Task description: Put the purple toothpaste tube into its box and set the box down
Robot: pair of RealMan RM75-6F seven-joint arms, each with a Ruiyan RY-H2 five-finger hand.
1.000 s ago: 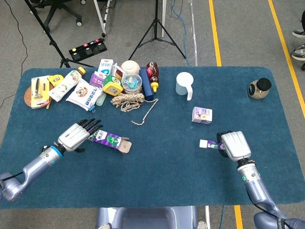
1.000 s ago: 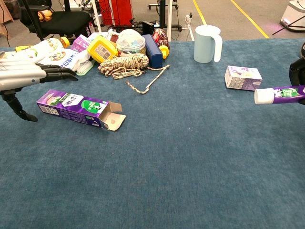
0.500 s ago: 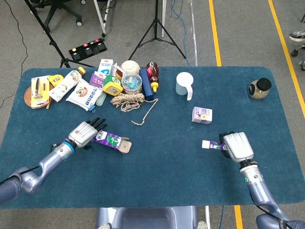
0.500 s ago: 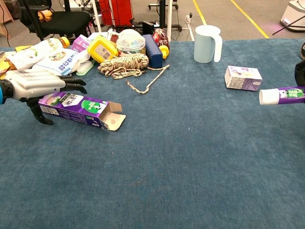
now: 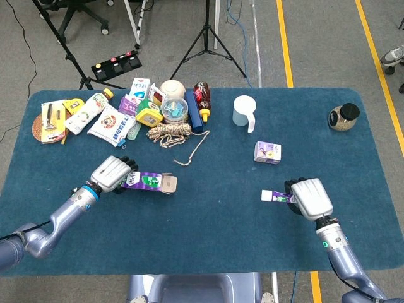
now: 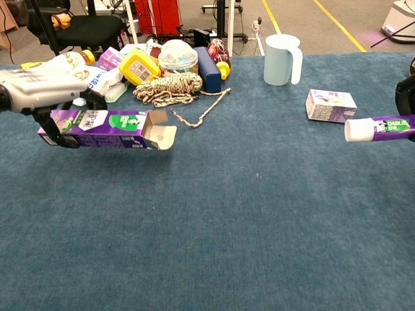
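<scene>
My left hand (image 5: 113, 173) (image 6: 40, 89) grips the closed end of the purple toothpaste box (image 5: 149, 182) (image 6: 107, 126) and holds it level above the blue cloth, its open flap end pointing right. My right hand (image 5: 308, 197) holds the purple toothpaste tube (image 5: 275, 196) (image 6: 380, 128) off the table, its white cap pointing left toward the box. In the chest view only a dark edge of the right hand (image 6: 406, 96) shows at the frame's right side. A wide gap of cloth separates tube and box.
A pile of packets, bottles, a rope coil (image 5: 169, 132) and a blue box lies at the back left. A pale blue pitcher (image 5: 243, 112) and a small purple carton (image 5: 267, 152) stand behind the tube. A dark-lidded jar (image 5: 343, 117) sits far right.
My left hand closed on the box and lifted it off the cloth, levelling it. My right hand carried the tube slightly left.
</scene>
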